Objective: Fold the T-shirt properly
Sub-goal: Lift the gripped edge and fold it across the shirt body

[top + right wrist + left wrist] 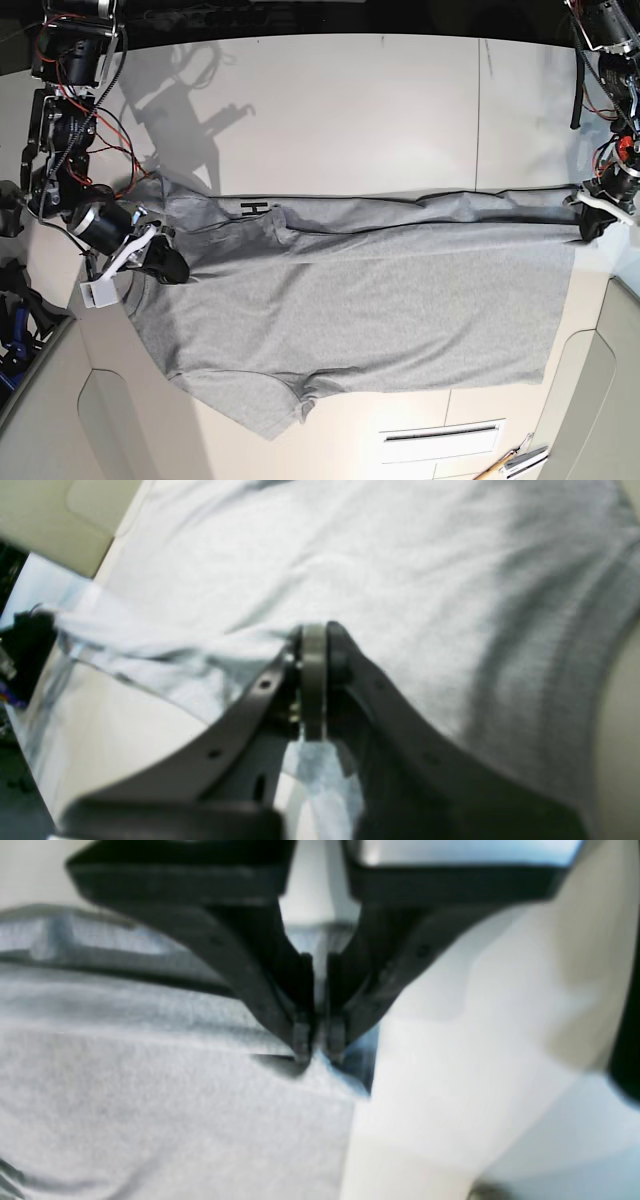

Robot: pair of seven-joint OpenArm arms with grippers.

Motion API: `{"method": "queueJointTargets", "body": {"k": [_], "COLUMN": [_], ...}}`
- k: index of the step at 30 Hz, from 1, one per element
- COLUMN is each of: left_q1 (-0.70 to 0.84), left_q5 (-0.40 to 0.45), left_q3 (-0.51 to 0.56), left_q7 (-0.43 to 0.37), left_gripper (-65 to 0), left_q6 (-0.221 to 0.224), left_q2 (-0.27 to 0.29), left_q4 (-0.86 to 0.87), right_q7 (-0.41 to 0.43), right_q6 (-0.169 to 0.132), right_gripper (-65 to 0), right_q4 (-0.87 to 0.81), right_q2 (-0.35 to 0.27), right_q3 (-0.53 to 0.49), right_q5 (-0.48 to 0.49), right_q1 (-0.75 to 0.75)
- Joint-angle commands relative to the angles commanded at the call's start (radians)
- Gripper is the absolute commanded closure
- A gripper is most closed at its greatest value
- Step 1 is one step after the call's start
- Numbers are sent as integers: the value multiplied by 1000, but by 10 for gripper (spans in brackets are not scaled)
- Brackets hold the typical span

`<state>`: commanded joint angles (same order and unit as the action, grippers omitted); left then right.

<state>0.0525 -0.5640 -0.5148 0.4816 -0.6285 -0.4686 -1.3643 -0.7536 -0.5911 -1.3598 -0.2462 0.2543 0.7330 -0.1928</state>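
Observation:
The grey T-shirt (380,300) lies lengthwise across the white table, plain side up, with its far long edge folded over toward me. A bit of black lettering (255,208) peeks out at that fold. One sleeve (250,405) sticks out at the near left. My right gripper (168,266) is shut on the shirt's left end; its wrist view shows the fingertips (314,645) pinching a raised ridge of cloth (350,570). At the shirt's far right corner my left gripper (590,224) is shut, and up close it (318,1050) clamps the cloth's edge (150,1100).
The table (400,110) has curved panel seams near the front corners and a narrow slot (440,435) in the near edge. A few hand tools (512,460) lie at the near right. Wired arm bases stand at the far left (65,90) and far right (610,40).

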Motion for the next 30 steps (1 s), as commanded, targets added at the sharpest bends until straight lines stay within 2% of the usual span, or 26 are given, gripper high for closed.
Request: {"method": "queueJointTargets", "body": {"k": [4, 7, 8, 10, 13, 14, 16, 17, 18, 19, 21, 25, 27, 30], "left_q1": [-31, -35, -35, -35, -35, -35, -35, -36, -35, -36, -35, -32, -32, -17], "left_q5": [50, 58, 61, 61, 61, 61, 61, 61, 61, 61, 46, -67, -114, -129], "left_q3": [39, 42, 42, 42, 42, 42, 42, 42, 41, 34, 1, -93, -121, -120], "left_q7": [0, 0, 0, 0, 0, 1, 0, 0, 2, 12, 48, 166, 210, 218], "left_gripper": [0, 0, 0, -51, -186, -224, -269, -275, -276, -276, -276, -321, -334, -334], "left_q6": [1, 1, 13, 23, 23, 23, 32, 56, 84, 98, 96, 82, 82, 81], "left_q2": [0, 0, 0, 0, 0, 0, 0, 0, 0, 0, 0, 0, 0, 1], "left_q4": [16, 23, 23, 23, 23, 23, 23, 23, 23, 22, 19, 19, 19, 19], "right_q7": [67, 104, 107, 107, 107, 107, 106, 106, 105, 100, 84, 11, 8, 0], "right_q6": [4, 4, 5, 12, 12, 12, 12, 12, 12, 12, 12, 11, 11, 11], "right_gripper": [0, 0, 0, 0, 0, -60, -233, -282, -294, -293, -293, -293, -293, -293], "right_q4": [41, 61, 64, 72, 77, 77, 77, 77, 75, 71, 62, 43, 43, 43], "right_q2": [0, 0, 0, 0, 0, 0, 0, 0, 0, 0, 0, 0, 0, -2], "right_q3": [-81, -102, -102, -102, -102, -102, -102, -100, -93, -81, -37, 124, 209, 308], "right_q5": [-90, -118, -129, -144, -150, -150, -150, -150, -150, -150, -144, -68, -51, -52], "right_q1": [0, 2, 2, 2, 2, 2, 2, 2, 2, 2, 2, 2, 2, 6]}}
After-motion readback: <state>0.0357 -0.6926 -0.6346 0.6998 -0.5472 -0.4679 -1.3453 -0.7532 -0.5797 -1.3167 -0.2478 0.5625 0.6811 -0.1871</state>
